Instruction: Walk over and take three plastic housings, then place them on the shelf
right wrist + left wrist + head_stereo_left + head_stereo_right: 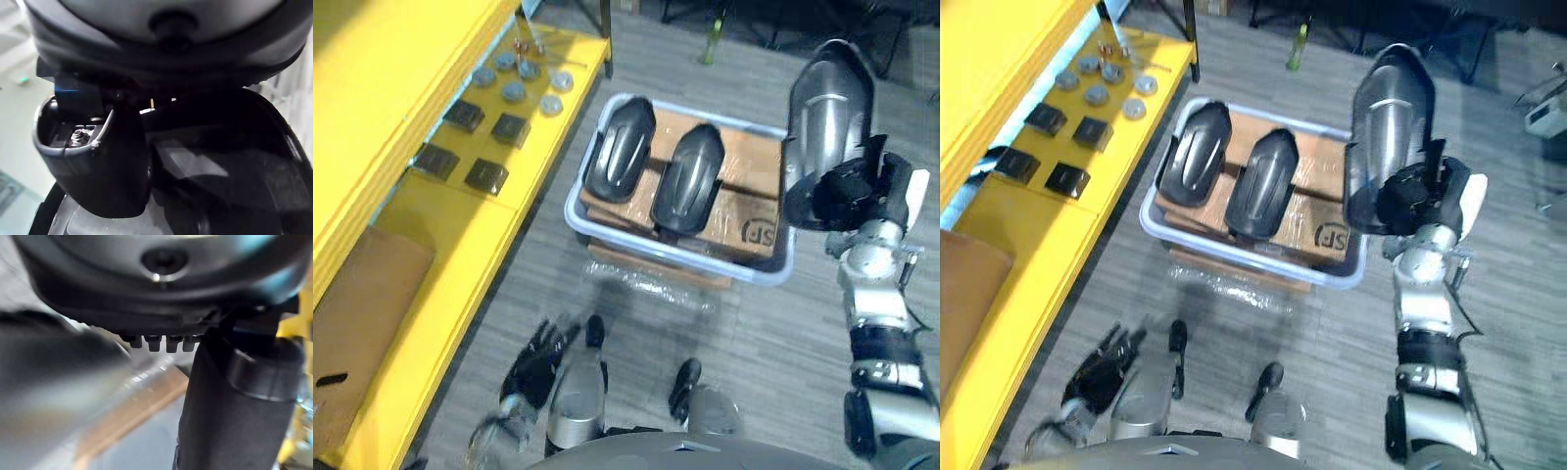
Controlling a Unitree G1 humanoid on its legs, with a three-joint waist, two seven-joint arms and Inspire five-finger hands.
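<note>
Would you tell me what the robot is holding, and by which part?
Right hand grips one plastic housing by its lower end; left hand holds nothing.

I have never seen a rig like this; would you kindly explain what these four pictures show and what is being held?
This is a two-armed humanoid robot. Two pictures come from its head camera, looking down; two come from cameras on its wrists, very close up. Its right hand is curled round one dark grey plastic housing, held high. Two more such housings lie on cardboard in a pale plastic crate. Its left hand hangs low, empty. To the robot's left runs a yellow shelf with small black blocks and grey discs.
</note>
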